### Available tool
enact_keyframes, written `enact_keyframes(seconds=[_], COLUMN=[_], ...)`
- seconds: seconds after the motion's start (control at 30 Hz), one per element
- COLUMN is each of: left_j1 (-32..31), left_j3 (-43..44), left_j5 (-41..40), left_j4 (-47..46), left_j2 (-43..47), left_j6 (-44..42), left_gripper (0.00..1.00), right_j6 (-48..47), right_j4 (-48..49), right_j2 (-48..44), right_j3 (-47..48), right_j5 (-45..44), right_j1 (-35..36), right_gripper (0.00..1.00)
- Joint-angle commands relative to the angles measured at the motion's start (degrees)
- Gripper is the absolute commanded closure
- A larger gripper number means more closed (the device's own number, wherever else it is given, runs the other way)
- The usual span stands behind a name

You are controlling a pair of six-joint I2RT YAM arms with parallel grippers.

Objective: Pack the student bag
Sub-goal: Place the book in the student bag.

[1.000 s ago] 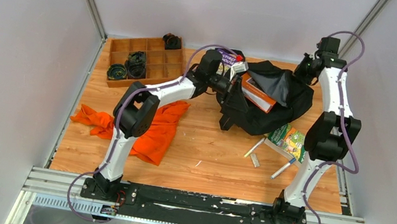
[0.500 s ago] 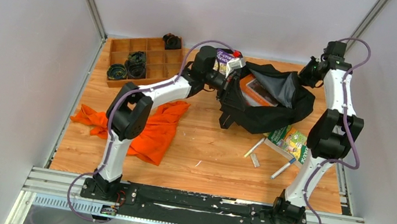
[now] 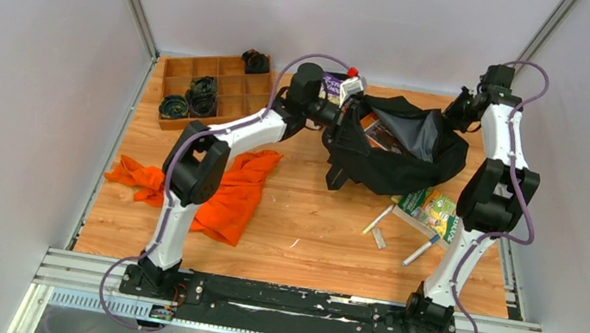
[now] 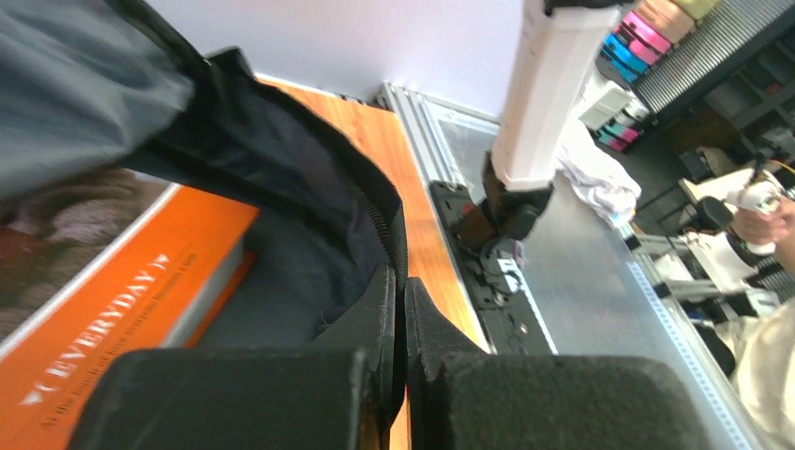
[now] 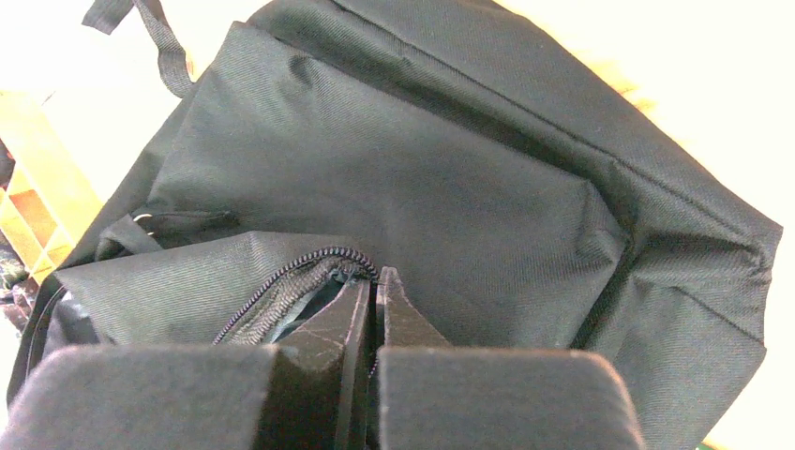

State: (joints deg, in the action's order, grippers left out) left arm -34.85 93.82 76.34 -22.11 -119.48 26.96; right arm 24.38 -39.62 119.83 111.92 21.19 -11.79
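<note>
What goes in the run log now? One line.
left hand: shut on student bag rim | right hand: shut on bag rim | orange book: inside bag

left hand (image 4: 398,289) clamped, right hand (image 5: 373,279) clamped

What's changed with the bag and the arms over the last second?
Both arms pulled the bag's mouth wider: the left gripper drew its rim toward the far edge, and the right gripper lowered its rim slightly. The orange book sank deeper inside. Both grippers kept their hold on the bag. The cloth, tray and pens stayed put.
</note>
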Motion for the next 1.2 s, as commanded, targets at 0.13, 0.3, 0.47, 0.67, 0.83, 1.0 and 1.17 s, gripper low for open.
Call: enact_keyframes(seconds=[0.13,0.3,0.47,0.67,0.83,1.0,1.17], left_j1=[1.84,3.30,4.10,7.37,8.01,8.84,8.84], left_j3=[11.24,10.94,4.66,-1.56,0.16,7.54,14.74], left_j5=[-8.84,-8.51,-11.59,-18.56,-39.62,-53.88,-69.26], left_j4=[-3.42,-3.47,-3.47,-2.57,30.35,45.33,48.68], left_j2=[-10.86,-11.10,-5.03,1.10,6.18,3.17,-3.12], left_j6=[9.32,12.24,11.02,12.84,-8.09,-12.58,-20.06], left_gripper=[0.93,0.53,0.30,0.29,0.26,0.26,0.25], right_j6=[-0.36,-1.50,-3.37,-5.60,-8.80,-9.68,-8.92], right_j4=[3.22,3.40,3.50,1.79,-0.02,2.37,3.55], right_j2=[-5.81,-7.95,-9.91,-17.91,-27.93,-36.99,-41.83], right_j3=[0.31,-0.74,-4.42,-7.61,-9.32,-15.55,-19.35], right_j5=[0.69,4.21,7.94,1.07,-7.56,-12.88,-9.33], right_j1=[-1.17,-0.77,0.37,0.95,1.19,3.47,5.32], right_gripper=[1.00,1.00,0.73,0.34,0.21,0.21,0.21])
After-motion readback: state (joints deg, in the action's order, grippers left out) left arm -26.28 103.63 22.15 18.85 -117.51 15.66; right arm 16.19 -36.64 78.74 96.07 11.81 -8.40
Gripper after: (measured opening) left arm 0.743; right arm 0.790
